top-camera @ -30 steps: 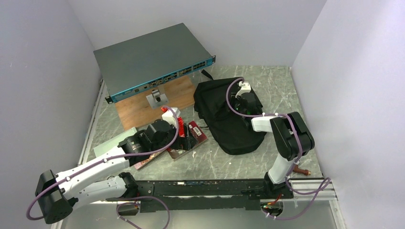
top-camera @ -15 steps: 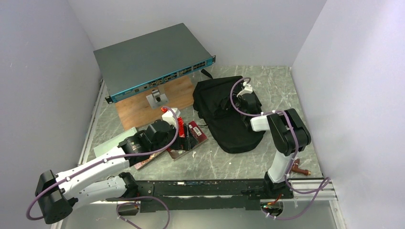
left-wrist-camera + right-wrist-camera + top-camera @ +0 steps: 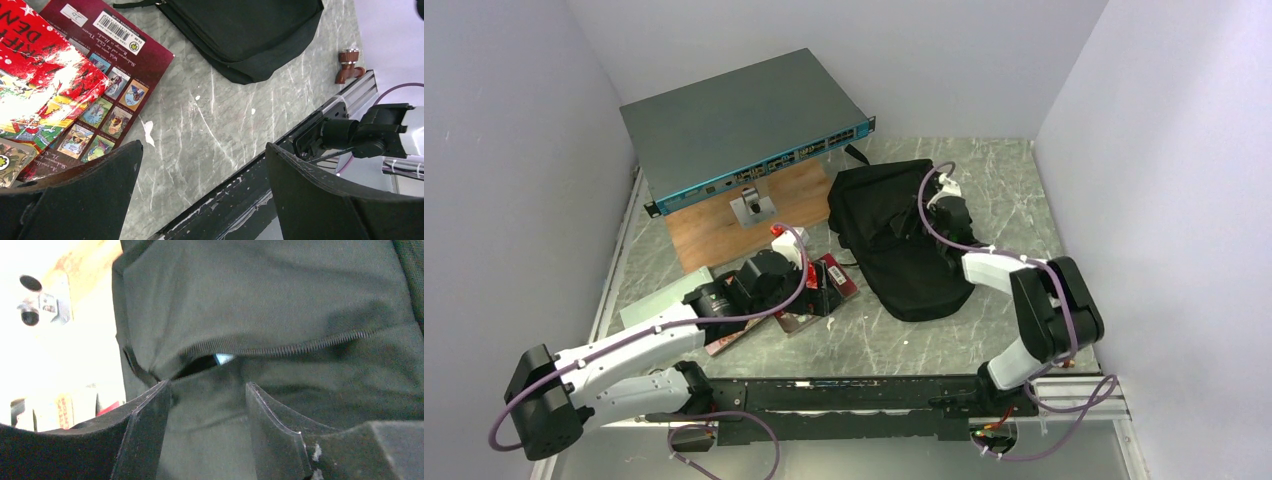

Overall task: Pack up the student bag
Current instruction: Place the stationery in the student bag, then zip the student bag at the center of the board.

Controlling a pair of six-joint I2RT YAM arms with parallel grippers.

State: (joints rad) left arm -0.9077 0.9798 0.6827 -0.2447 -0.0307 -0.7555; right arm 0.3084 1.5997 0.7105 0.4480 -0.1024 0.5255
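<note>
The black soft fabric backpack (image 3: 894, 250) lies on the right half of the grey-green marble table (image 3: 1014, 190). The right gripper (image 3: 944, 212) sits low over its upper face, fingers apart, fabric just beyond them, nothing pinched. A zip (image 3: 280, 347) on the bag gapes slightly; something pale blue shows inside, too small to name. The left gripper (image 3: 202, 150) hangs wide open over bare table beside a glossy red picture book (image 3: 45, 85).

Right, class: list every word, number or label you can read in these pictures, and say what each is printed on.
"DEN": large pale letters, cut off, on the red book cover.
Barcode and white sticker on the dark red back cover: too small to read.
Front of the grey network switch: too small.
Student bag: no text visible.
</note>
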